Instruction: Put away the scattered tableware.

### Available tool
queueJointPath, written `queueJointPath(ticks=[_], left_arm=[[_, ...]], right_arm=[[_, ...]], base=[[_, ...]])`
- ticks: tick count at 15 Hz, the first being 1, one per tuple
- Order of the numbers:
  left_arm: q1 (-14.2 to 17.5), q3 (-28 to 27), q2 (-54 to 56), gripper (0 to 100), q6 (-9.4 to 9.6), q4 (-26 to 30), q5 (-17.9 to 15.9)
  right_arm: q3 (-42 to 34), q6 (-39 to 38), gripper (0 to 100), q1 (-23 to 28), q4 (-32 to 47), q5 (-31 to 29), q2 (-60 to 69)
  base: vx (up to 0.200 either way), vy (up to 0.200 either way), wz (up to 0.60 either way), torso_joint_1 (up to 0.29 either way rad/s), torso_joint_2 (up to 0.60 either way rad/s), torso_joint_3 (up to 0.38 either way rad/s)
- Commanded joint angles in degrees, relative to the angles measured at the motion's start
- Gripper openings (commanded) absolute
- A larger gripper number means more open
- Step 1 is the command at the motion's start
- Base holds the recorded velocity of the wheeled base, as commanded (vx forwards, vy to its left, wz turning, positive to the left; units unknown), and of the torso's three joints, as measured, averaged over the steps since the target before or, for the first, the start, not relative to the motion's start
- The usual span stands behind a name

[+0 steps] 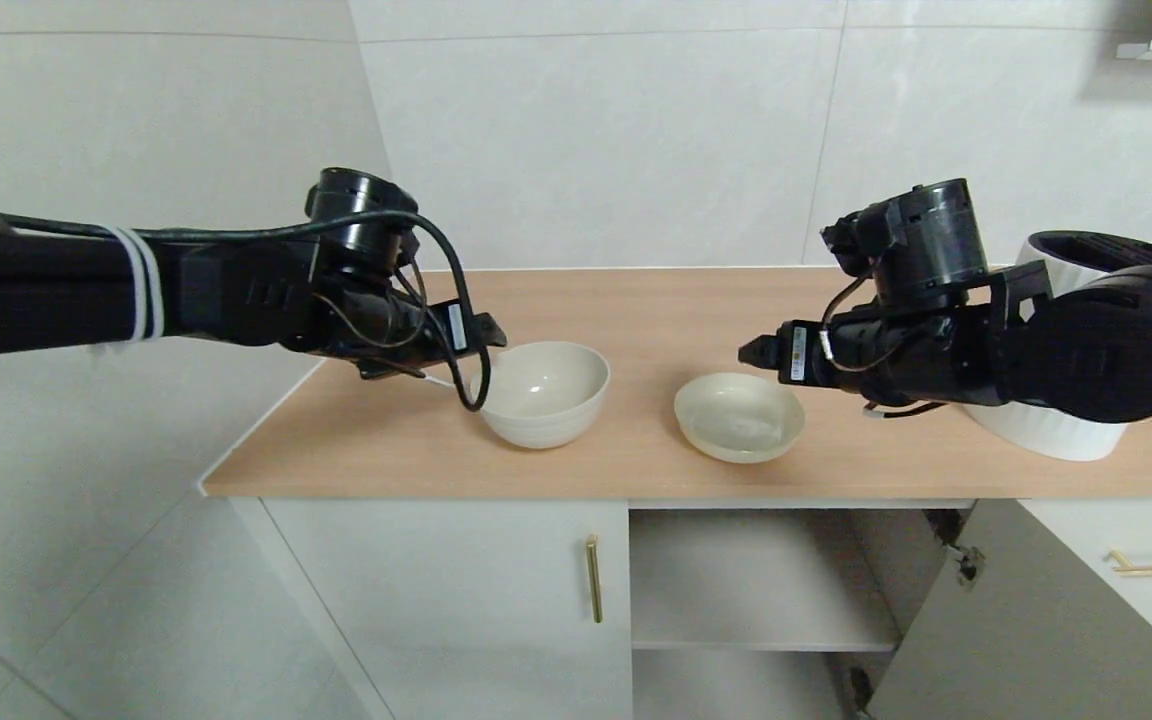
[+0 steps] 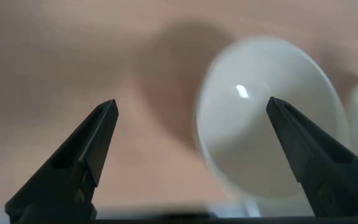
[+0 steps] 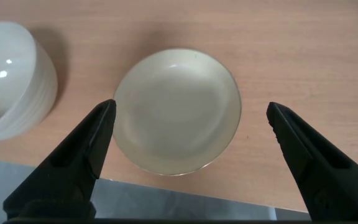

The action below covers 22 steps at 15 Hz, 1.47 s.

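Note:
A deep white bowl (image 1: 545,391) stands on the wooden counter (image 1: 656,310), left of a shallow cream dish (image 1: 739,415). My left gripper (image 1: 489,340) hovers at the bowl's left rim, and the left wrist view shows it open (image 2: 191,107) with the bowl (image 2: 263,149) under one finger. My right gripper (image 1: 751,352) hangs just above and right of the cream dish. In the right wrist view the right gripper (image 3: 191,107) is open, its fingers spread wide over the dish (image 3: 178,120), with the white bowl (image 3: 11,78) off to one side.
A large white ribbed container (image 1: 1066,420) stands on the counter behind my right arm. Below the counter, a cabinet stands open with a bare shelf (image 1: 751,610); its door (image 1: 1016,620) swings out to the right. A closed door with a brass handle (image 1: 592,578) is to the left.

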<state>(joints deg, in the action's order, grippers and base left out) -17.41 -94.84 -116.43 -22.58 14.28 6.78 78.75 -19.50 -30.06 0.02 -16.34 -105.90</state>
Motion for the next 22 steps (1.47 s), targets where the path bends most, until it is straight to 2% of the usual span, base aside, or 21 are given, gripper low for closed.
queueJointPath(ticks=[1,6,7,14,15,17,18,21,22], left_arm=[[-2.0,-3.2,-6.2,100,0.08,0.0,4.0],[-2.2,-3.2,-6.5,100,-0.01,-0.1,4.7],[-2.3,-3.2,-6.5,0,-0.01,0.0,4.7],[-3.0,-3.0,-5.8,0,-0.71,0.7,4.8],[-3.1,-2.5,-3.3,0,-2.3,0.7,4.9],[-3.2,0.4,2.6,0,-3.79,0.6,4.7],[-3.2,1.5,4.2,0,-3.88,0.6,4.7],[-4.7,9.7,15.2,0,-3.97,0.4,3.6],[-4.9,10.5,16.0,0,-3.97,0.4,3.5]], right_arm=[[-0.1,0.0,100,0.0,0.0,-0.1,-0.3],[-0.2,0.0,100,0.0,0.0,-0.5,-0.4],[-0.2,-0.1,100,0.0,0.0,-0.5,-0.3],[0.2,0.1,100,0.9,0.1,-0.3,-1.0],[0.4,0.2,100,1.0,0.2,-0.3,-1.0],[0.6,0.2,100,1.0,0.7,-0.4,-2.2],[1.0,0.2,100,1.0,1.2,-0.5,-2.6],[7.4,-0.8,100,2.3,10.4,-2.2,-7.2],[8.0,-1.2,100,2.4,11.0,-2.6,-7.8]], base=[[0.0,0.0,0.0,0.0,0.0,0.0],[0.0,0.0,0.0,0.0,0.0,0.0],[0.0,0.0,0.0,0.0,0.0,0.0],[0.0,0.0,0.0,0.0,0.0,0.0],[0.0,0.0,0.0,0.0,0.0,0.0],[0.0,0.0,0.0,0.0,0.0,0.0],[0.0,0.0,0.0,0.0,0.0,0.0],[0.0,0.0,0.0,0.0,0.0,0.0],[0.0,0.0,0.0,0.0,0.0,0.0]])
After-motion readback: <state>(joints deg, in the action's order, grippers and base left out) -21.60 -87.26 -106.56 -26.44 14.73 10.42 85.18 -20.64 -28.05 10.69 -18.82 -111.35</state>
